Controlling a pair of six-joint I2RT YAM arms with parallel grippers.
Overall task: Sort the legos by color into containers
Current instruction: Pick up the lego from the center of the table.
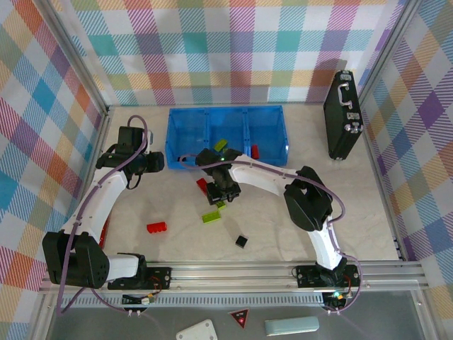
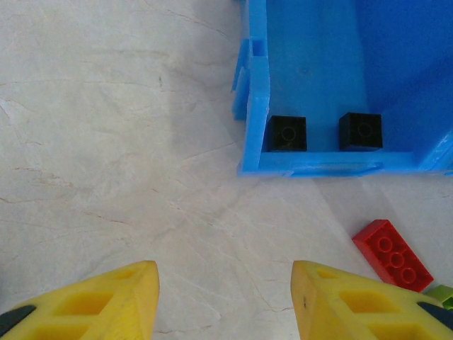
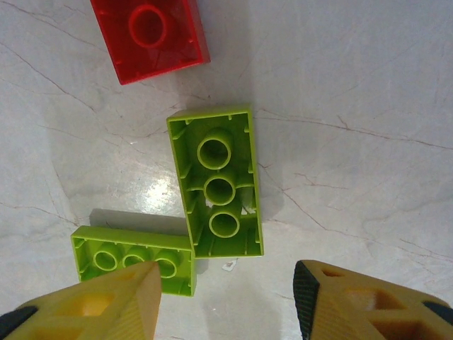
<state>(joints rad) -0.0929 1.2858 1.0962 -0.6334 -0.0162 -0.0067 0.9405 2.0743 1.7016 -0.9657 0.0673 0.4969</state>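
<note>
The blue tray (image 1: 226, 113) lies at the back, with a green lego (image 1: 221, 144) in its middle compartment and a red lego (image 1: 255, 150) in the right one. In the left wrist view two black legos (image 2: 287, 133) sit in a corner of the tray (image 2: 256, 85), and a red lego (image 2: 393, 253) lies outside it. My left gripper (image 2: 225, 297) is open over bare table beside the tray's left end (image 1: 152, 163). My right gripper (image 3: 226, 301) is open just short of an upside-down green lego (image 3: 216, 183). A second green lego (image 3: 134, 258) and a red one (image 3: 150, 35) lie close by.
Loose on the table are a green lego (image 1: 211, 217), a red lego (image 1: 157, 227), a black lego (image 1: 241, 241) and a red piece (image 1: 106, 230) by the left arm. A black briefcase (image 1: 342, 117) stands at the back right. Checked walls close in the table.
</note>
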